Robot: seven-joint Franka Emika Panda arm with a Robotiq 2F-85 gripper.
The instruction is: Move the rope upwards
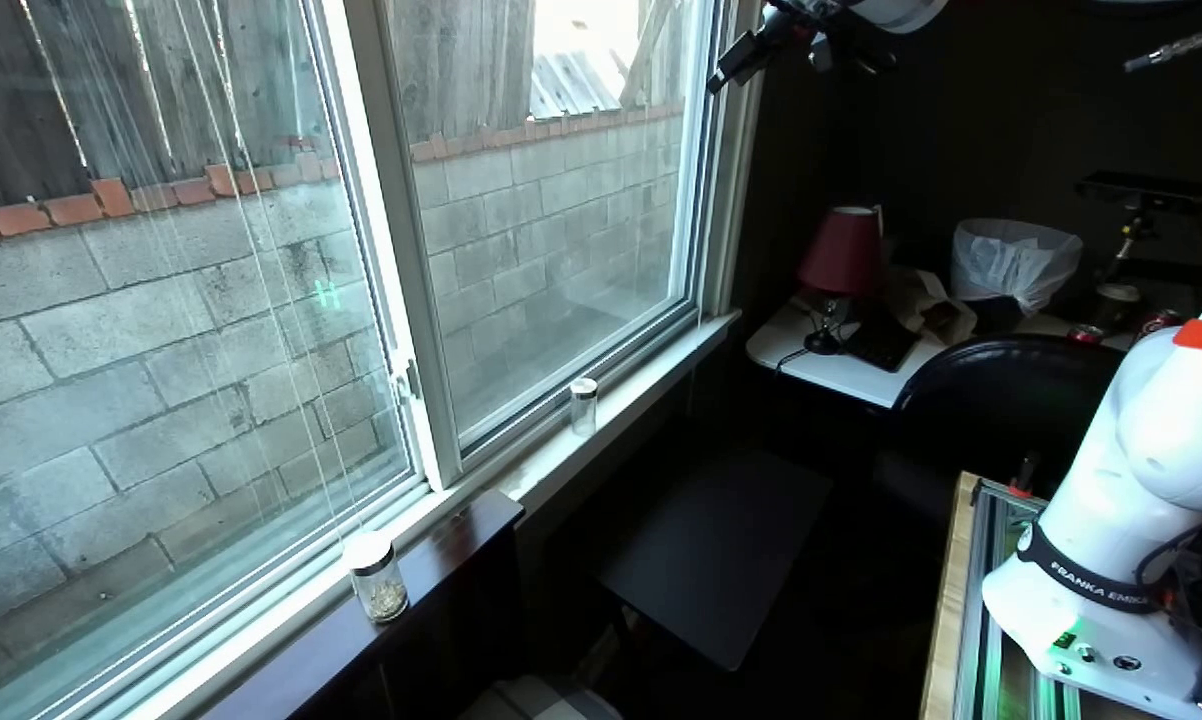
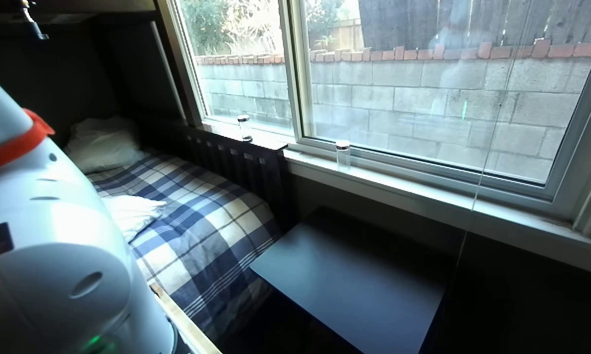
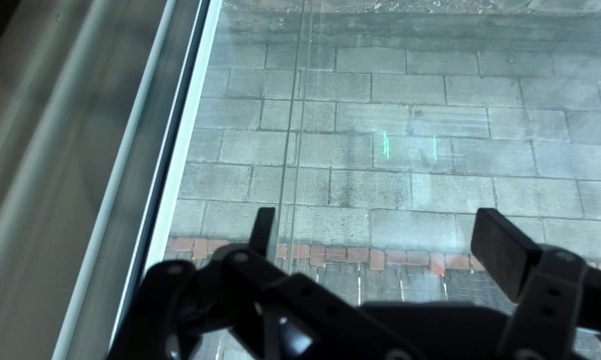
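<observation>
The fingers stand wide apart, holding nothing; the thin window cord may slip past them if depth is misjudged.

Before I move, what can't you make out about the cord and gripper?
Hanging cord, in an exterior view: upper end cut off by the top edge; lower end lost in darkness.
Wrist view: the gripper hides where the cord runs on; whether it touches a finger is unclear.
White wrist link, in an exterior view: cut off by top edge.
</observation>
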